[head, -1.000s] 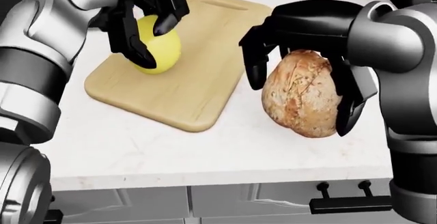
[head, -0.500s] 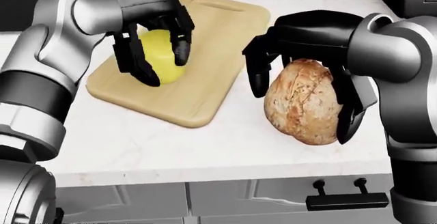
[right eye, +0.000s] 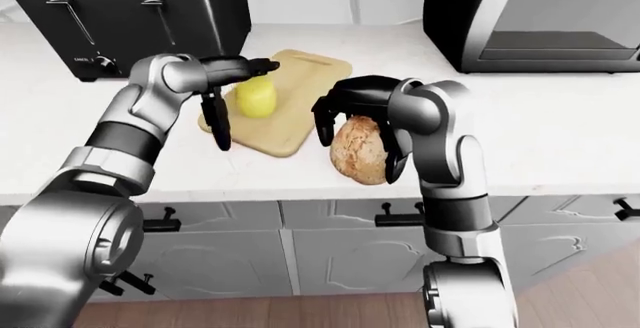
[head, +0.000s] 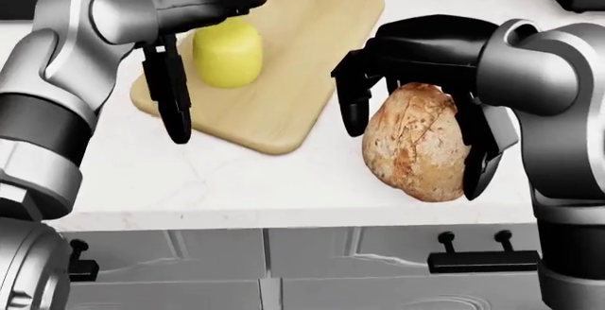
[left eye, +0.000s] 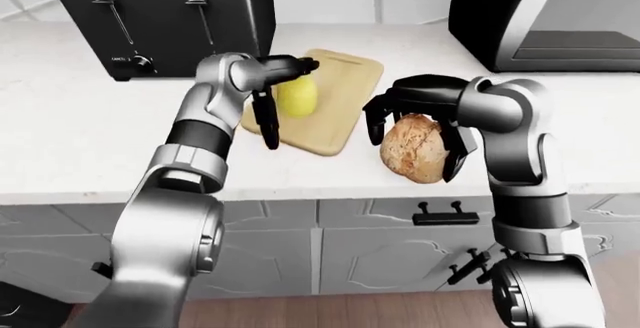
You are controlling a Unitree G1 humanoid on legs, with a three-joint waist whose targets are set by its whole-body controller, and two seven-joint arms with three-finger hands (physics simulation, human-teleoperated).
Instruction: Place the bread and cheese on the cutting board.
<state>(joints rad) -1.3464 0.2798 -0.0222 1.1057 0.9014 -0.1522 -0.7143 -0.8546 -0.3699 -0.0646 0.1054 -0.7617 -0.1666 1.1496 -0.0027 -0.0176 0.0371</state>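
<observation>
Cheese [head: 227,53] stands upright on the cutting board [head: 293,76], near its left part in head view. Left robot hand [head: 179,55] is beside it w/ fingers spread apart, not gripping. Bread loaf [head: 418,150] is held above the counter [head: 236,189], just right of the board; right robot hand [head: 416,83] is clamped over it from above. Black toaster [left eye: 165,17] is at top left in left-eye view.

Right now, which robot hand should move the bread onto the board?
The right hand. Its fingers already wrap the bread, beside the cutting board. The left hand is open by the cheese.
</observation>
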